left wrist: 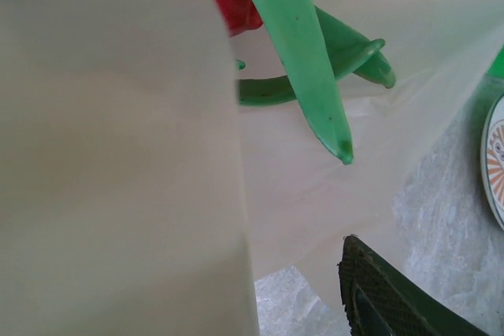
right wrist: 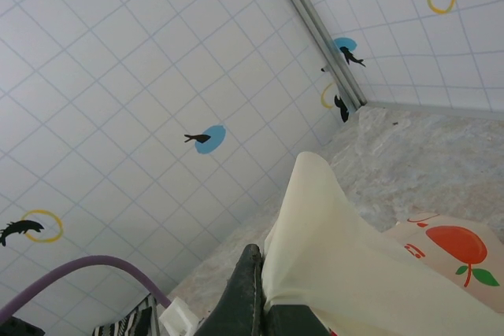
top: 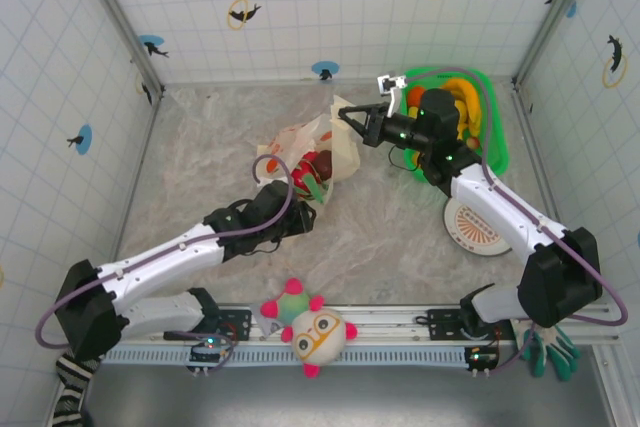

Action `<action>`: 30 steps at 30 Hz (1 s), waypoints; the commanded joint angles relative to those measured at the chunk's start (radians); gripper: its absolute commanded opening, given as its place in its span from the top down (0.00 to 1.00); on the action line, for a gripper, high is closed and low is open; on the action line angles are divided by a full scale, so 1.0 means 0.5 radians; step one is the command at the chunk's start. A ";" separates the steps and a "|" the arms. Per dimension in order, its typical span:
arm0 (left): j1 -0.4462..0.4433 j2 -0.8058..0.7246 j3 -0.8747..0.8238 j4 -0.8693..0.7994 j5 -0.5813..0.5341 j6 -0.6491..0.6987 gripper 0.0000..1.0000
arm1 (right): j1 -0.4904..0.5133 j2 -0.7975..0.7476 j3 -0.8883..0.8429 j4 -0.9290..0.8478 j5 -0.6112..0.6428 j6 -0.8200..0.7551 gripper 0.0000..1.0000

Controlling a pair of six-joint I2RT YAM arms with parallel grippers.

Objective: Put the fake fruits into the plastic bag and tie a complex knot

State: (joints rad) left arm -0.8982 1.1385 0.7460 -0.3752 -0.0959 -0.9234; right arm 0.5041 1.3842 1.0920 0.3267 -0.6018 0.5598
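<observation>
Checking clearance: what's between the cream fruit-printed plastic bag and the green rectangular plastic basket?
Top view: the right hand, shut on the bag, and its black wrist span the gap to the basket.

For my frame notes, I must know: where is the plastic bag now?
In the top view the plastic bag lies mid-table, left of the green basket, with a strip of it pinched by the right gripper.

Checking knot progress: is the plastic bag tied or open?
Open, untied. The right gripper pinches the plastic bag by one loose handle strip; a red fruit shows at its mouth.
</observation>
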 commanded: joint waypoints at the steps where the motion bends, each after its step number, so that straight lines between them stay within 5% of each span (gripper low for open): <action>1: -0.014 0.069 0.060 0.038 -0.087 0.008 0.43 | 0.007 -0.065 -0.018 0.022 0.014 -0.021 1.00; 6: -0.012 0.063 0.048 0.013 -0.195 -0.018 0.56 | 0.003 -0.081 -0.025 0.009 0.024 -0.027 1.00; 13: -0.013 -0.113 0.130 -0.072 -0.244 0.069 1.00 | -0.050 -0.134 -0.054 -0.039 0.056 -0.047 1.00; 24: 0.014 -0.434 0.818 -0.156 -0.042 0.501 1.00 | -0.173 -0.263 0.065 -0.032 -0.005 0.042 1.00; 30: 0.304 -0.396 1.186 -0.001 0.282 0.702 1.00 | -0.190 -0.279 0.293 -0.022 -0.015 0.150 1.00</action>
State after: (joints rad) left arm -0.8074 0.9337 1.2793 -0.4362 -0.0643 -0.6582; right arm 0.4122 1.2892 1.1538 0.2783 -0.5995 0.6037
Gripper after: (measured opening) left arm 0.055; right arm 0.056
